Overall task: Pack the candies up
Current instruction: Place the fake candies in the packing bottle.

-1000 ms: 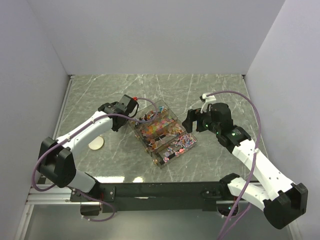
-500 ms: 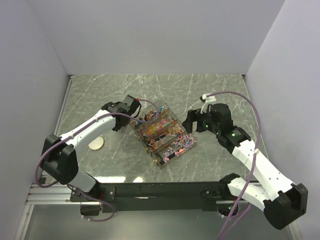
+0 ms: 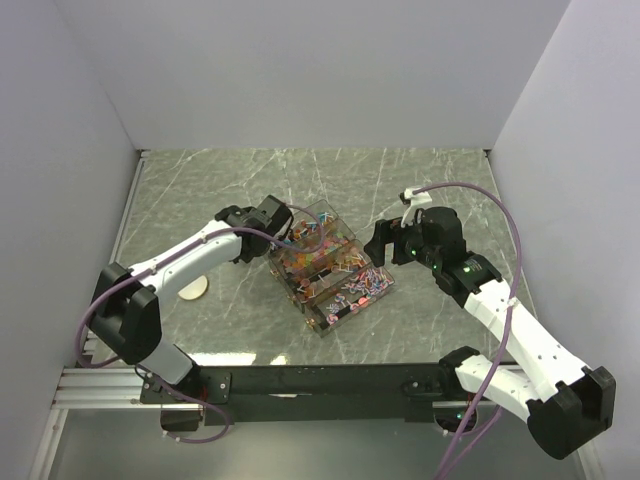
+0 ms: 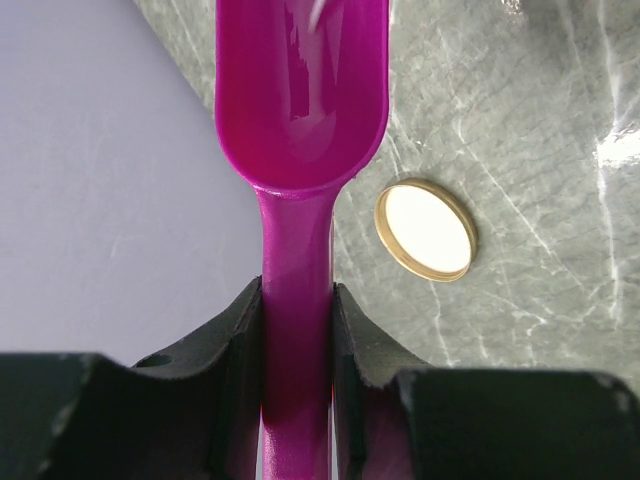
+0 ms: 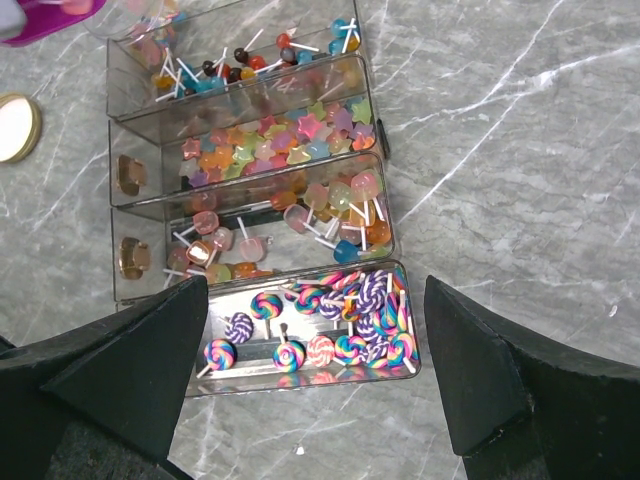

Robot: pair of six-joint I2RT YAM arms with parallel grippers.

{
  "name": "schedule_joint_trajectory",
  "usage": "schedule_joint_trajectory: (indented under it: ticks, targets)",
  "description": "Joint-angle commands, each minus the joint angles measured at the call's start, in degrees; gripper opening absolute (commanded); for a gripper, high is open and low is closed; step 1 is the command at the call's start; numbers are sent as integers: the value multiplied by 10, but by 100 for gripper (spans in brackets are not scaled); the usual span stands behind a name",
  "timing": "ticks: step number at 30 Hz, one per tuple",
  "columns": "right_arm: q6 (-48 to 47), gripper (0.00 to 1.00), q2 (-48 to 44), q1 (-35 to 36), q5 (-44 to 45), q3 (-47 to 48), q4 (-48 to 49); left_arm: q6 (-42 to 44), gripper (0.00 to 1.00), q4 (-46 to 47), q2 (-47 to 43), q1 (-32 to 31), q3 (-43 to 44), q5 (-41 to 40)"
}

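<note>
The candies (image 5: 283, 143) lie sorted in a clear box (image 3: 328, 268) with several long compartments (image 5: 300, 352): ball lollipops, stars, square lollipops and swirl lollipops. My left gripper (image 4: 297, 290) is shut on the handle of a magenta scoop (image 4: 300, 90), whose bowl looks empty. In the top view this gripper (image 3: 273, 216) hangs at the box's far left corner. The scoop's tip (image 5: 48, 16) shows over that end of the box in the right wrist view. My right gripper (image 5: 315, 370) is open above the swirl lollipop compartment, at the box's right side (image 3: 385, 240), holding nothing.
A round tan lid (image 3: 193, 288) lies flat on the marble table to the left of the box, also seen as the lid (image 4: 426, 229) in the left wrist view. Grey walls close in the table on the left, back and right.
My left gripper has turned the scoop a little, staying at the box's far left corner. The right arm has not moved.
</note>
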Motion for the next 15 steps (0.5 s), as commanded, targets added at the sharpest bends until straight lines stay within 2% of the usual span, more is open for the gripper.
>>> schedule_joint_trajectory:
  ticks: [1,15]
  targets:
    - [-5,94,-5,4,-3,-3,23,13,1,-7,5,-11,16,-44]
    - [-5,94,4,4,-5,-4,20,20,1,-10,-19,-15,9,-58]
